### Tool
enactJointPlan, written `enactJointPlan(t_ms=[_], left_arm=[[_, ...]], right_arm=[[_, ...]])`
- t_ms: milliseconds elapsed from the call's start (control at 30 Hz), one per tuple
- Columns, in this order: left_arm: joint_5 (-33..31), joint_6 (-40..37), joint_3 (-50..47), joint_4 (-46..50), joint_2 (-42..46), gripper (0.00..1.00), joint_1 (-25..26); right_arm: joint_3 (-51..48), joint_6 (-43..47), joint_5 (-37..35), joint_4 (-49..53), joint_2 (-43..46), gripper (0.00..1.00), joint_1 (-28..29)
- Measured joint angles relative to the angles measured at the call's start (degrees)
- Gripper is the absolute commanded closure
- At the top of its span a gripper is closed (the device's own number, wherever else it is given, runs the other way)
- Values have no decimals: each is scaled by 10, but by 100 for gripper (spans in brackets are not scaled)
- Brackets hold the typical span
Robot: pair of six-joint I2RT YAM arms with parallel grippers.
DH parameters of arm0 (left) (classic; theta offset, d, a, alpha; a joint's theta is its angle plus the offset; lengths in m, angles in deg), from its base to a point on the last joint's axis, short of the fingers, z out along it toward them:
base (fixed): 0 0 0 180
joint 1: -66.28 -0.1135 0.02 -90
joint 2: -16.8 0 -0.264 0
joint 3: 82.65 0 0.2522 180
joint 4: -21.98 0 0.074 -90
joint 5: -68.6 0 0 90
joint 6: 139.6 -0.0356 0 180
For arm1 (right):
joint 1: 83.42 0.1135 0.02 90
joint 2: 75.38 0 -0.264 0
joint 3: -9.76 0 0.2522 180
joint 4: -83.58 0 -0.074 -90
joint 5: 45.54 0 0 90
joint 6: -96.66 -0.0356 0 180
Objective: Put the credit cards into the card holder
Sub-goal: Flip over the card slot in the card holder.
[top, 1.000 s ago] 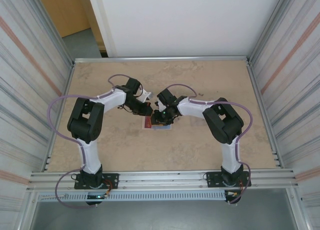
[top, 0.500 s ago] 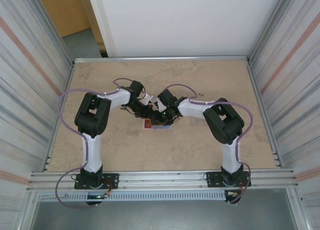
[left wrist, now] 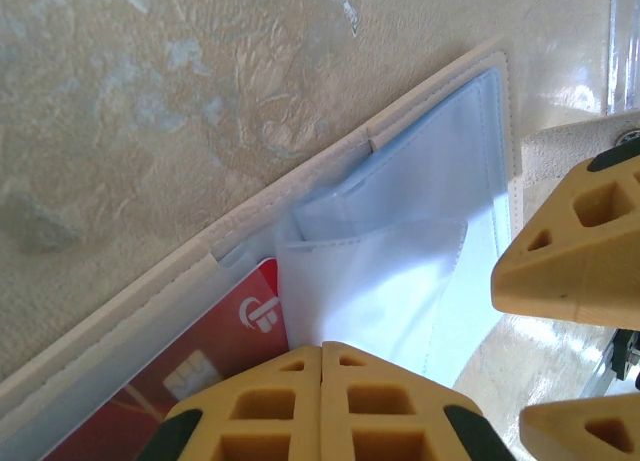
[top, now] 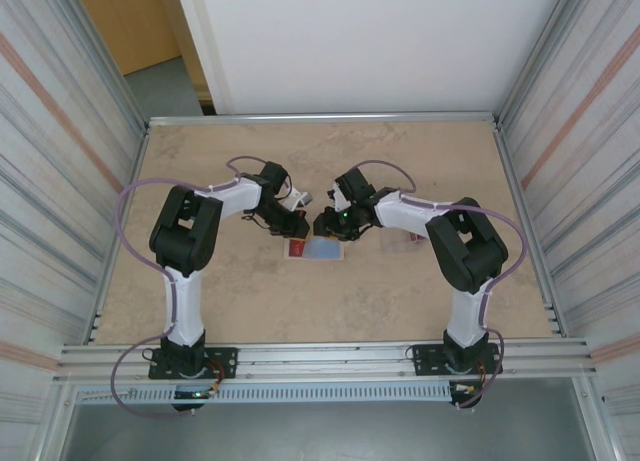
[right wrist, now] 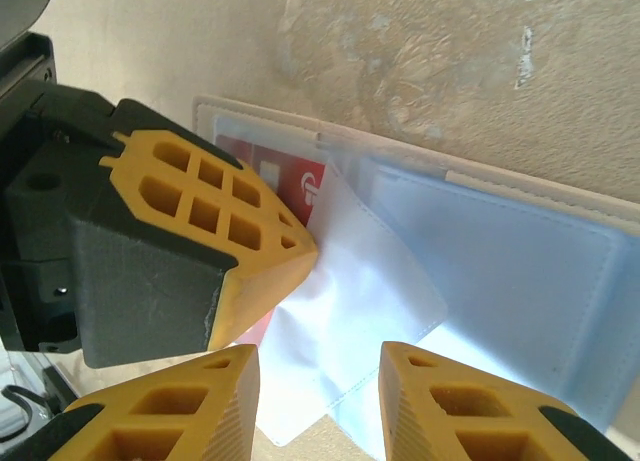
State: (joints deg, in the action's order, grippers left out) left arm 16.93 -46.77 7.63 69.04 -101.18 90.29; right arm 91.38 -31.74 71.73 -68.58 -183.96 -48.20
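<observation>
The card holder lies open and flat mid-table, a clear bluish sleeve with a pale stitched rim. A red credit card sits in its left pocket, seen through the plastic. My left gripper is shut, its tip resting where the card meets a loose clear flap. My right gripper is open just above the holder's far edge, nothing between its fingers. Its yellow fingers show at the right in the left wrist view.
A small reddish piece lies by my right forearm; I cannot tell what it is. Metal rails and ribbed walls frame the beige table. Both arms crowd the middle.
My right gripper has drawn back up and to the right off the holder, uncovering its blue half. My left gripper came in closer and now rests on the holder's left side.
</observation>
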Motion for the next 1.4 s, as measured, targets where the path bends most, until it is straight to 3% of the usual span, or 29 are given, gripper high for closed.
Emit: enactJointPlan(t_ms=[567, 1067, 1400], left_arm=[[0, 0, 0, -1, 1, 100, 0], [-7, 0, -4, 0, 8, 100, -1], [-11, 0, -9, -1, 11, 100, -3]], right_arm=[[-9, -17, -32, 13, -2, 63, -4], [12, -22, -4, -18, -40, 65, 4], [24, -18, -19, 17, -39, 65, 8]])
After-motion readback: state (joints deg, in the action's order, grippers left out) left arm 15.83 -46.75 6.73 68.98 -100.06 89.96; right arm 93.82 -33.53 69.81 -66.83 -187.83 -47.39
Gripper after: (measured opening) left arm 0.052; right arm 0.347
